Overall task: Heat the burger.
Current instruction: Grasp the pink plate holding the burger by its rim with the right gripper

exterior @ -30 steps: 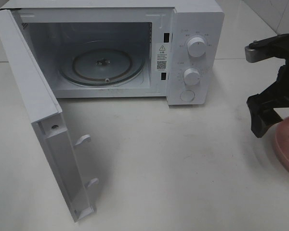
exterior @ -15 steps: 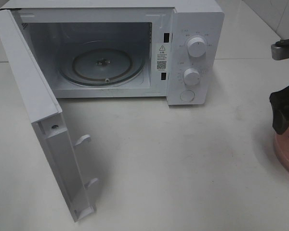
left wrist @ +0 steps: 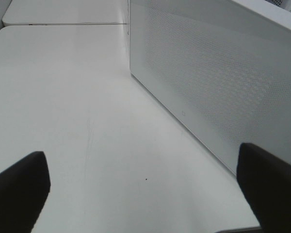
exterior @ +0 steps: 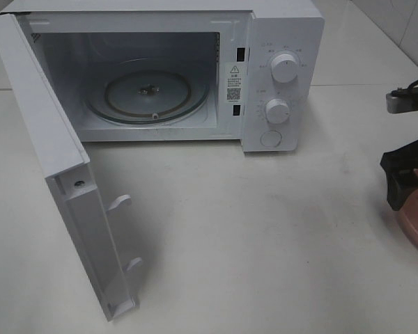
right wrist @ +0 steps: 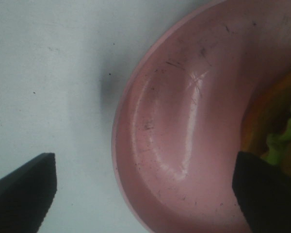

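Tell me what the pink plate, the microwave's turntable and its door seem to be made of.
The plate is probably plastic, a smooth semi-gloss pink: it shows fine dark scuffs and a soft highlight. The turntable looks like clear, glossy glass, since the hub shows through it. The door is matt white, either painted metal or plastic, I cannot tell which. Its window has a fine dotted screen.

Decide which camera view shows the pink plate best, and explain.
The right wrist view: the pink plate fills much of it, rim and scuffed inside clear. The exterior high view catches only a sliver at its right edge. The left wrist view shows none.
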`<act>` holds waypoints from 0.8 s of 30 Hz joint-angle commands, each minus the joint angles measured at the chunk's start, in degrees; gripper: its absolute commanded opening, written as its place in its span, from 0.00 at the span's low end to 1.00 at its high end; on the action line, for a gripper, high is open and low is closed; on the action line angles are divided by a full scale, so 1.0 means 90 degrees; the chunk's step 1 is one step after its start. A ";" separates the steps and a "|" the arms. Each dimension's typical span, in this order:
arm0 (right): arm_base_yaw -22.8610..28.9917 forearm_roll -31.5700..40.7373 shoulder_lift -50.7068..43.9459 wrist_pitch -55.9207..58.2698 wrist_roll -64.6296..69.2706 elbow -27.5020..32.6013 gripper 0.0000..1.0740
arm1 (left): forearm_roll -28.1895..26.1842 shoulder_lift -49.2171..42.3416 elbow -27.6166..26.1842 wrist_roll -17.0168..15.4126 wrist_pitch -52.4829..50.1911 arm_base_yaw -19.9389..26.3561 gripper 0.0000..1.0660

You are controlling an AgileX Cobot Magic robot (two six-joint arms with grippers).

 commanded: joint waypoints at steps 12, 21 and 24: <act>-0.0127 0.0102 0.0936 -0.0554 0.0064 0.0000 0.86 | -0.0025 -0.0134 0.0025 -0.0032 -0.0032 -0.0025 0.94; -0.0127 0.0102 0.1216 -0.0764 0.0051 0.0000 0.84 | -0.0025 -0.0134 0.0025 -0.0032 -0.0032 -0.0025 0.94; -0.0127 0.0102 0.1235 -0.0828 0.0051 0.0000 0.83 | -0.0025 -0.0134 0.0025 -0.0032 -0.0032 -0.0025 0.94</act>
